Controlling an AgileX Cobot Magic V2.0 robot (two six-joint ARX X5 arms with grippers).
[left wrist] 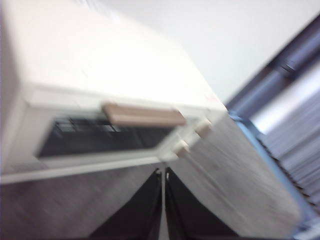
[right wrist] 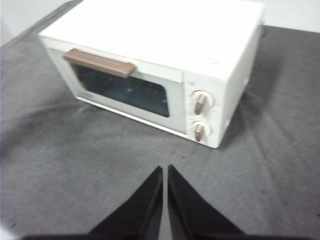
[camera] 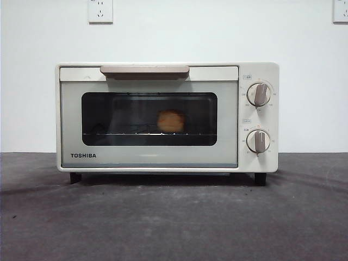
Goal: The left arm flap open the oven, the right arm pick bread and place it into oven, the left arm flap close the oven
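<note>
- TOSHIBA toaster oven (camera: pixel 167 117) sits square-on, long side running across, door shut, handle (camera: pixel 144 70) on top edge.
- Bread (camera: pixel 171 120) inside on the wire rack (camera: pixel 130 133).
- Left gripper (left wrist: pixel 163 172) and right gripper (right wrist: pixel 165 169) hang clear of it, jaws pinched together, holding nothing.
- Grey table (camera: pixel 174 223), white wall (camera: pixel 217 32) with sockets.

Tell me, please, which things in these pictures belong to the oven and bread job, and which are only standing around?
Belong to the job:
- oven, door shut
- bread, on the rack inside
- left end effector, jaws together, near the oven front
- right end effector, jaws together, back from the oven

Only around:
- table
- wall sockets
</note>
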